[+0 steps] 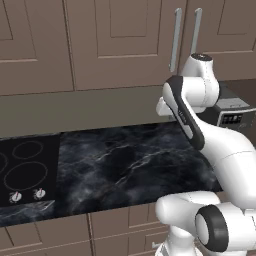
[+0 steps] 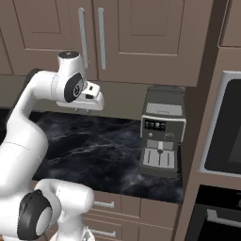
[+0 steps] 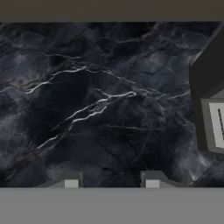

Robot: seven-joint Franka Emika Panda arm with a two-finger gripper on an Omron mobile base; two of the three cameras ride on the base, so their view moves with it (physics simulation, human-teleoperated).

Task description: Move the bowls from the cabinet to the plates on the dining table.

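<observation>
**Desk:** Taupe-brown cabinet (image 2: 136, 37) doors fill the wall above the marble counter (image 1: 130, 165). Are they shut?

**Photographer:** Both are shut, their two long silver bar handles (image 2: 92, 37) standing upright side by side. The bowls are presumably behind them; no bowl can be seen from here.

**Desk:** And lower down?

**Photographer:** Black, white-veined marble runs from the cooktop (image 1: 25, 170) at the counter's left end to an espresso machine (image 2: 161, 134) at its right end. The white arm rises over the front edge.

**Desk:** Where is the gripper (image 3: 111, 183)?

**Photographer:** Pointed down at bare marble near the middle of the counter, the machine off to its right. Its two fingertips (image 3: 71, 183) stand apart with nothing between them.

**Desk:** So the next move?

**Photographer:** My reading: the handles lie above and behind the hand, long axis vertical. The hand would have to lift and turn toward the wall to take one.
</observation>
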